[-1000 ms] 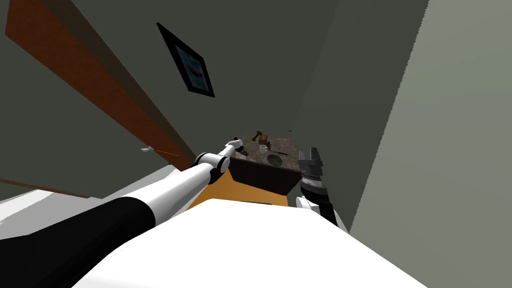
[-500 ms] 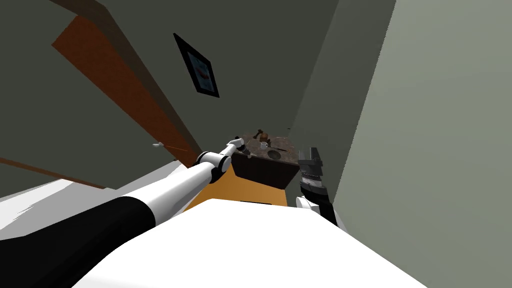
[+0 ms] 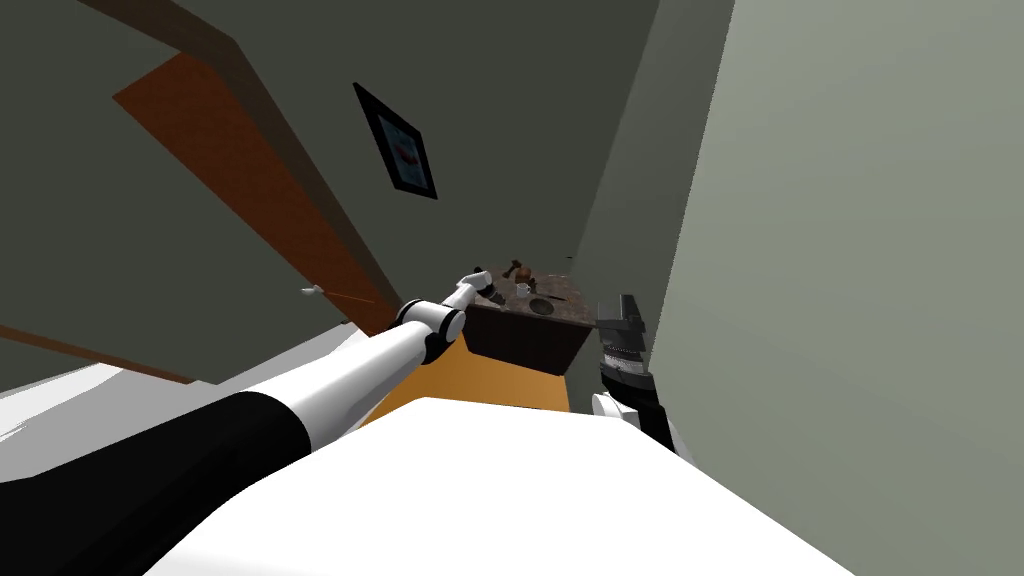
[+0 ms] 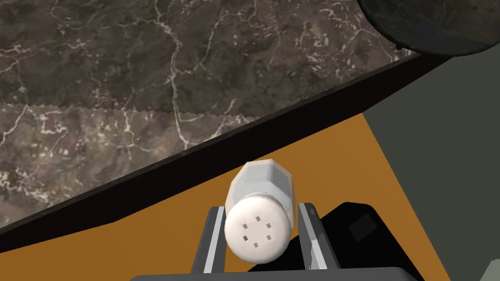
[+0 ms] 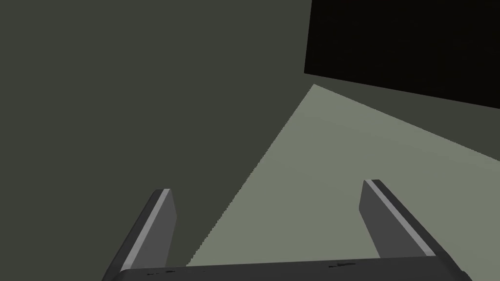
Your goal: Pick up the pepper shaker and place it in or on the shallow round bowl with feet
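The pepper shaker [image 4: 263, 181] is white and faceted, with a round holed cap facing the camera. My left gripper [image 4: 261, 209] is shut on its sides and holds it over the orange floor [image 4: 312, 161], just off the near edge of the marble-topped table [image 4: 122, 97]. The shallow dark bowl [image 4: 429, 24] stands on the table top beyond the shaker, close to the table's edge. In the head view my left gripper [image 3: 488, 291] is at the table's near left corner, and the bowl [image 3: 541, 306] lies to its right. My right gripper [image 5: 267, 188] is open, raised beside the table [image 3: 622, 312].
A small white cup [image 3: 522, 289] and brown items [image 3: 517, 268] stand at the back of the table [image 3: 520, 340]. A grey-green wall [image 3: 850, 300] runs close on the right. A brown door [image 3: 250, 180] and a framed picture [image 3: 397, 142] are to the left.
The whole head view has swung, so the table now sits a little further left and higher: my own move. The left gripper still holds the shaker at the table's corner.
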{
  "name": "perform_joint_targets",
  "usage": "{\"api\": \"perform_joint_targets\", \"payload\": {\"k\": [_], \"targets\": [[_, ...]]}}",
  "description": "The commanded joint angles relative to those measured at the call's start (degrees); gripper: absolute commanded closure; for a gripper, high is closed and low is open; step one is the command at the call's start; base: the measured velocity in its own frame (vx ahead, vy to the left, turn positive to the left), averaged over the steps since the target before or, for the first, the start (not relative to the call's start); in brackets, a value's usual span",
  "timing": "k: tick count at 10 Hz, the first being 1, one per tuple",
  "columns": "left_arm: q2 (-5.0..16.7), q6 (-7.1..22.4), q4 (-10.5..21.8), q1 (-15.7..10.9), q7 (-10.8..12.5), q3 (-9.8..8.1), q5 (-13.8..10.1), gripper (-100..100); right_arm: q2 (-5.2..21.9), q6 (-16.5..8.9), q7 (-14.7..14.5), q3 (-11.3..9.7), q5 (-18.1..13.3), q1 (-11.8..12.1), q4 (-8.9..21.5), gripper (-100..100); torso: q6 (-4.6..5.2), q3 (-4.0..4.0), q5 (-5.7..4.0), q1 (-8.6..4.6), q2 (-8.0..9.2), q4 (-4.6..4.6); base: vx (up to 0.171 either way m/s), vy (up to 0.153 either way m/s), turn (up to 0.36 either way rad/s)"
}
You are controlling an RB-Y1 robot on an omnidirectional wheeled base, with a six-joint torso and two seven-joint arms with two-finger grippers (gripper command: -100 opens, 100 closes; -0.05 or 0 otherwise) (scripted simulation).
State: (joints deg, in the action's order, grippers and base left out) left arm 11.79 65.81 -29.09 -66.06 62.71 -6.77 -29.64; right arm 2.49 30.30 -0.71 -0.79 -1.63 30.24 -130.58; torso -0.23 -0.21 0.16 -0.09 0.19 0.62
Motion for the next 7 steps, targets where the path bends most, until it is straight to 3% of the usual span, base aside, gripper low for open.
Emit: {"api": "perform_joint_targets", "payload": {"k": [1, 2, 3, 4, 5, 6, 7], "targets": [[-0.5, 1.2, -1.6, -0.9, 0.4, 0.57, 0.1, 100, 0.0, 0.0, 0.0, 0.0, 0.0, 0.0, 0.0, 0, 0.0, 0.0, 0.0, 0.0, 0.0, 0.0, -0.001, -0.065, -0.061], [-0.5, 1.2, 0.3, -0.9, 0.4, 0.57, 0.1, 100, 0.0, 0.0, 0.0, 0.0, 0.0, 0.0, 0.0, 0, 0.09, -0.04, -0.01, -0.05, -0.1, -0.02, 0.009, -0.062, -0.052], [-0.5, 1.2, -1.6, -0.9, 0.4, 0.57, 0.1, 100, 0.0, 0.0, 0.0, 0.0, 0.0, 0.0, 0.0, 0, 0.03, -0.08, 0.0, 0.0, -0.13, 0.04, 0.003, -0.032, 0.004], [-1.3, 2.0, -1.4, -3.2, 0.2, 1.14, 0.2, 100, 0.0, 0.0, 0.0, 0.0, 0.0, 0.0, 0.0, 0, -0.01, -0.07, 0.01, 0.13, -0.14, 0.01, 0.053, -0.102, -0.116], [-1.3, 2.0, -0.1, -3.2, 0.2, 1.14, 0.2, 100, 0.0, 0.0, 0.0, 0.0, 0.0, 0.0, 0.0, 0, 0.15, -0.11, -0.05, -0.17, -0.29, -0.04, 0.063, -0.115, -0.084], [-1.3, 2.0, -1.4, -3.2, 0.2, 1.14, 0.2, 100, 0.0, 0.0, 0.0, 0.0, 0.0, 0.0, 0.0, 0, 0.13, -0.17, -0.08, -0.27, -0.32, 0.05, 0.017, -0.065, -0.01], [-2.2, 2.9, -0.9, -5.2, -0.1, 1.58, 0.6, 100, 0.0, 0.0, 0.0, 0.0, 0.0, 0.0, 0.0, 0, 0.07, -0.13, -0.05, -0.09, -0.23, 0.04, 0.046, -0.124, -0.12]]}}
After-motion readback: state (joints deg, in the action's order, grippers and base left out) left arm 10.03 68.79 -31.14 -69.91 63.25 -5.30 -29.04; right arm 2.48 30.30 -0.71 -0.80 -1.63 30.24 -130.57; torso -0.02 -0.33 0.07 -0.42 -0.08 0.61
